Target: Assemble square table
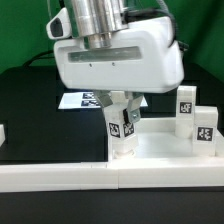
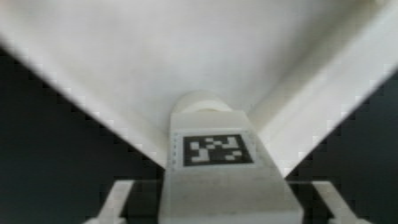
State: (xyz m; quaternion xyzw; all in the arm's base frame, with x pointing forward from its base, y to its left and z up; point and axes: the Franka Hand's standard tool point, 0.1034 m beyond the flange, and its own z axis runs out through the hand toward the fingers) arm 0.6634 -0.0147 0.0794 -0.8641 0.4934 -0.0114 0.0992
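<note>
Clamped on a short white plastic leg [image 1: 121, 127] with a black-white tag, upright: the jaws [image 1: 121, 112], as the wrist view shows with a finger [image 2: 116, 203] at either side of the leg [image 2: 217, 160]. Standing on the large white square tray-like table top [image 1: 165, 156], near its front rim. Two more tagged white legs [image 1: 196, 117] upright towards the exterior view's right of the held leg. Behind it, mostly hidden by the gripper body, the marker board [image 1: 78, 99] on the black table [image 1: 30, 110]. Top's far corners cut off
</note>
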